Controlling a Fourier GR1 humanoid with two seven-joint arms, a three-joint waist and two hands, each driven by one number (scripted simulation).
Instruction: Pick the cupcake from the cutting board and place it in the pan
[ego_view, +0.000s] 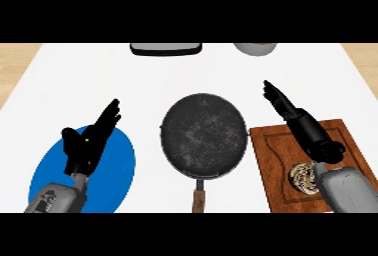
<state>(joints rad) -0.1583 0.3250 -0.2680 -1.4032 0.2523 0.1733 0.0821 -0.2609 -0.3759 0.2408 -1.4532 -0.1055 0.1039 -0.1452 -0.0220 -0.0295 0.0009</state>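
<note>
White counter (111, 75); I'm pre-grasp: right hand (297, 119) fingers straight, together, empty; cupcake (301, 176) at its 6 o'clock, so pull back.

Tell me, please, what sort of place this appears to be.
Most likely a kitchen counter: on it sit a dark pan, a wooden cutting board carrying a cupcake at the pan's right, and a blue plate at its left.
</note>
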